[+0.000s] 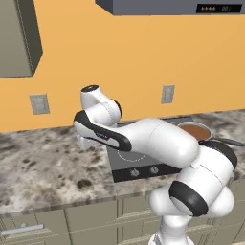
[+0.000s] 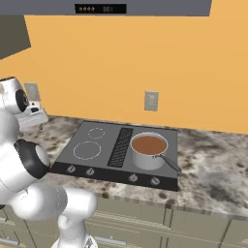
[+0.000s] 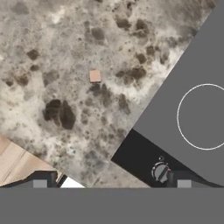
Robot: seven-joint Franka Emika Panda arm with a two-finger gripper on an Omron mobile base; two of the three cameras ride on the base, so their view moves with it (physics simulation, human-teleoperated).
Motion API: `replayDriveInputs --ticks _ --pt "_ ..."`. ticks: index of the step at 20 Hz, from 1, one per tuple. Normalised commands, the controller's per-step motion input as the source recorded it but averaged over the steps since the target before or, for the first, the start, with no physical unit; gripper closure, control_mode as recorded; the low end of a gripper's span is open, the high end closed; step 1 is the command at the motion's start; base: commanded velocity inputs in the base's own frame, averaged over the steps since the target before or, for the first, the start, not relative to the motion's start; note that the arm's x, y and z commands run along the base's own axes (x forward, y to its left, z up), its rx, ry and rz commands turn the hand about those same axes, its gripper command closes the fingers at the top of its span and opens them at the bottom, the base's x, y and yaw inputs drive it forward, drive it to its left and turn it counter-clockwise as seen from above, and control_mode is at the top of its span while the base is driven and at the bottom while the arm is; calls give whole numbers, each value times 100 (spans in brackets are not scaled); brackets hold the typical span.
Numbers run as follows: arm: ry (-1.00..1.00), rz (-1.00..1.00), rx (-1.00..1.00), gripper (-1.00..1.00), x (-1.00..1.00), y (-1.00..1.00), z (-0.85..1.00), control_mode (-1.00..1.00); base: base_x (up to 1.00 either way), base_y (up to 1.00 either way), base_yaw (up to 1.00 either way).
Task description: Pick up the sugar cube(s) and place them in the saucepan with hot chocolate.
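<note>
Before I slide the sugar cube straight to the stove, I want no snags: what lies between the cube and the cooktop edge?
In the hand view, bare speckled granite counter separates the sugar cube from the cooktop; nothing stands there.

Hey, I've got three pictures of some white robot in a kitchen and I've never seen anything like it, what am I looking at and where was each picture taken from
This is a computer-rendered kitchen with a white robot arm on a base that can drive. Two pictures come from cameras on that base, behind the arm to its left and right. The third comes from a camera on the hand, looking down along the gripper, whose two dark finger tips rise far apart at the bottom, so it is open and holds nothing.

On the stone counter lies a tiny pale sugar cube, left of the stovetop; it shows as a speck in the left base view too. On the stovetop's right side stands a silver saucepan of reddish-brown hot chocolate with a thin dark handle. The cube is meant to go into that pan.
</note>
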Motion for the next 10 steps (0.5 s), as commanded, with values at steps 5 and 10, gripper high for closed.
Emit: replayDriveInputs --ticks 5,10 --pt "0 2 6 -100 11 10 -39 -100 0 0 0" --pt "-2 2 8 -100 28 6 -45 -100 0 0 0"
